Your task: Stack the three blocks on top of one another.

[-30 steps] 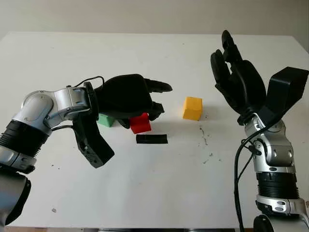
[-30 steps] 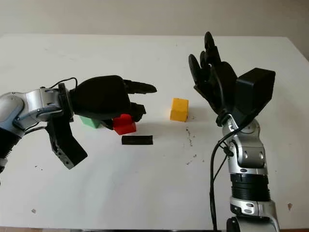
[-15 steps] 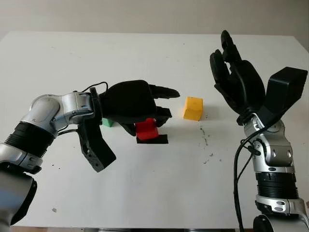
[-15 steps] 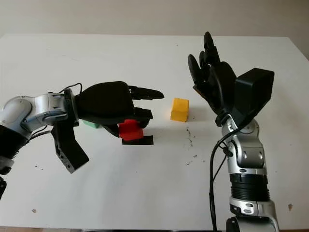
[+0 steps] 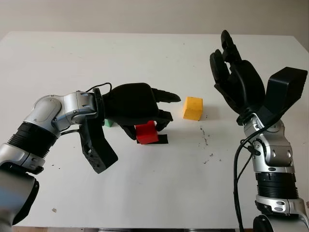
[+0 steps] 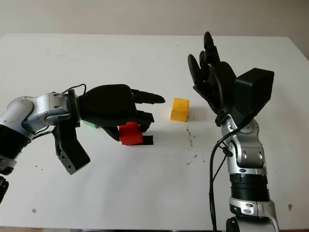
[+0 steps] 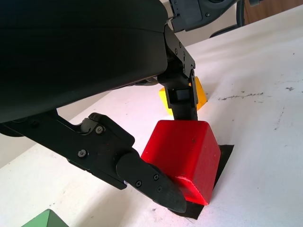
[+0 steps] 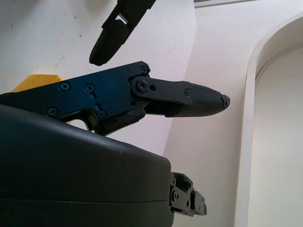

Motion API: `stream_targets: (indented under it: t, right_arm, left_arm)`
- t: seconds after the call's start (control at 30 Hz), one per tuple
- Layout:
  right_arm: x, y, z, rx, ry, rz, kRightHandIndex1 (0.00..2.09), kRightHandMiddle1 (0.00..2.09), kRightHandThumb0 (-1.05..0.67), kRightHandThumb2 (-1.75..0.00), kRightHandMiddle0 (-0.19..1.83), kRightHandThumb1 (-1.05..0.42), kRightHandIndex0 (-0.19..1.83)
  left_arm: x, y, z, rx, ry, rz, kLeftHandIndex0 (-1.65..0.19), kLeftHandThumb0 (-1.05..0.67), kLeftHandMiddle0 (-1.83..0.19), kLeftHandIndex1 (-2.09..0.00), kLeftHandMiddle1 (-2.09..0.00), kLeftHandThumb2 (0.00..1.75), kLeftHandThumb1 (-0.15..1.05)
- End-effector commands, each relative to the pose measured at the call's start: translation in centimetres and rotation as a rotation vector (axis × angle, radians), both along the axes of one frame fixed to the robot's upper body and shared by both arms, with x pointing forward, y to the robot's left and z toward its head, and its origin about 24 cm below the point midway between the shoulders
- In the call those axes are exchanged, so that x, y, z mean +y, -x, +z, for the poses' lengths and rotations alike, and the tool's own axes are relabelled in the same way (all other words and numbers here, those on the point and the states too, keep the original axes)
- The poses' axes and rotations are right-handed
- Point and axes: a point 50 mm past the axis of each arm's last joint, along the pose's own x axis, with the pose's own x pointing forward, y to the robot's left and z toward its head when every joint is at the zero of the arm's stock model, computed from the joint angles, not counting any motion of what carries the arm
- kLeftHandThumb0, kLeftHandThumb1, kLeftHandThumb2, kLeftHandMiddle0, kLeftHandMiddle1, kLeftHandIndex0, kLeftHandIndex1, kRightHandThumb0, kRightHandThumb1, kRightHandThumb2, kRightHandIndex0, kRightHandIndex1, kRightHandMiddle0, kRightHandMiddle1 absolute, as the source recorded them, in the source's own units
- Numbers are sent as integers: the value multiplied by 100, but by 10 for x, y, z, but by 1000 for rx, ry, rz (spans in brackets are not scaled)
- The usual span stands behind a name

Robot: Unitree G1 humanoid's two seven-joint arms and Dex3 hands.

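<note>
One red block (image 5: 146, 133) sat pinched in your left hand (image 5: 137, 104), now over the black tape strip (image 5: 161, 139) instead of beside it. Behind the hand you had one green block (image 5: 109, 123), one yellow block (image 5: 192, 108) further right. Your right hand (image 5: 239, 82) was raised, open, above bare table (image 5: 159, 193).
</note>
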Motion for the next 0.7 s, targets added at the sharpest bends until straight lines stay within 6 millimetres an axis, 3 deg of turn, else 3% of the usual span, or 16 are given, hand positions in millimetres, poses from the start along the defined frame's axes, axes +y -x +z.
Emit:
stream_targets:
  t: [0.0, 0.67]
  right_arm:
    - [-1, 2, 0, -6, -2, -2, 0, 0, -64, -49, -19, -105, -19]
    - [-1, 2, -1, -1, -3, -7, 0, 0, -64, -49, -19, -105, -19]
  left_arm:
    - [-4, 1, 2, -3, 1, -10, -52, -51, -18, -120, -5, 6, 92]
    - [-10, 2, -4, 2, -3, -42, -50, -46, -16, -125, -5, 5, 91]
